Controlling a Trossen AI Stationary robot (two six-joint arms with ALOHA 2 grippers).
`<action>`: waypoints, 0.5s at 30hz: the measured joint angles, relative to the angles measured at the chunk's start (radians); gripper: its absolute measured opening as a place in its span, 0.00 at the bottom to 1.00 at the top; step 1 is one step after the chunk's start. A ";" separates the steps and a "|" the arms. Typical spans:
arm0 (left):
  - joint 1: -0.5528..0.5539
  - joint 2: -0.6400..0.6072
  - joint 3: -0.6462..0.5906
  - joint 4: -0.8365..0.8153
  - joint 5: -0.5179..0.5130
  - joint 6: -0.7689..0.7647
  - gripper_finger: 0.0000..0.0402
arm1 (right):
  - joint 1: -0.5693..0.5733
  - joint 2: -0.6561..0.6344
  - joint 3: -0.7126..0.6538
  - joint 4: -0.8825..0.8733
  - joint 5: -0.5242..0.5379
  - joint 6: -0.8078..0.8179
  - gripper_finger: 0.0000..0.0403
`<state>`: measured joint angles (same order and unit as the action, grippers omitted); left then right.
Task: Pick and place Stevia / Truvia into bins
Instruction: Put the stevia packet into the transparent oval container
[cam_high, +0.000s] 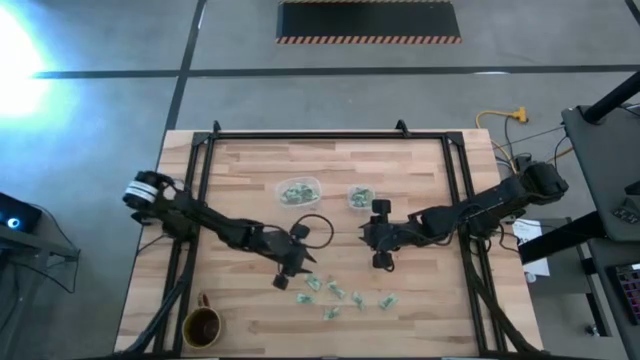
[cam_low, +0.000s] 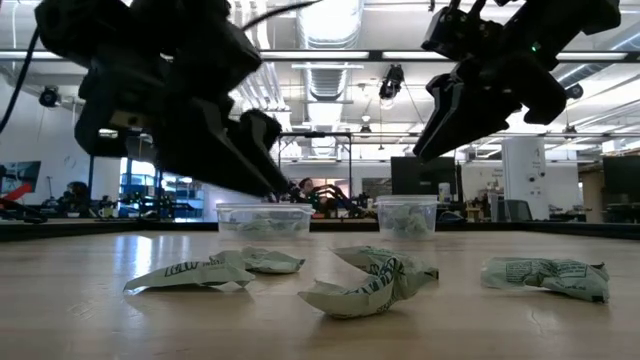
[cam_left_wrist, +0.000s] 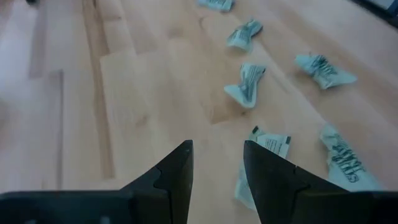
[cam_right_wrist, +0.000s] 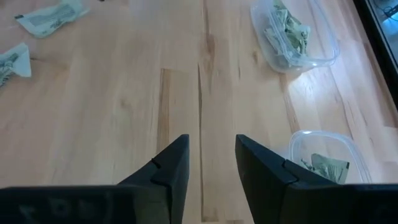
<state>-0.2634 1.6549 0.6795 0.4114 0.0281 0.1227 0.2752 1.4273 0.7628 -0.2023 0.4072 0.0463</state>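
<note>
Loose sweetener packets (cam_high: 338, 293) scattered on the bench (cam_high: 240, 180), well apart from two clear bins (cam_high: 298, 191) holding others. Left gripper (cam_left_wrist: 217, 163) over packets, right gripper (cam_right_wrist: 211, 158) near bins: both parted, empty.

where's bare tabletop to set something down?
Free: far strip behind the bins, and the near right corner. Crowded: loose packets near centre, under the left gripper; mug takes the near left corner.

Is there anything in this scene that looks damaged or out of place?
The pale green and white paper packets loose on the wooden table are crumpled and twisted, not flat. A brown mug stands at the table's corner, apart from the work.
</note>
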 joint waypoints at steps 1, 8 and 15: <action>0.000 0.016 0.006 0.001 0.000 -0.018 0.31 | 0.000 0.000 0.000 -0.004 0.000 0.002 0.30; 0.001 0.070 0.017 -0.002 0.002 -0.066 0.31 | 0.001 0.000 0.000 -0.004 0.000 0.005 0.27; 0.002 0.073 0.019 -0.001 0.074 -0.093 0.31 | 0.002 0.000 0.000 -0.004 0.000 0.005 0.26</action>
<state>-0.2611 1.7275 0.6987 0.4104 0.1022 0.0298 0.2775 1.4273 0.7628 -0.2062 0.4077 0.0517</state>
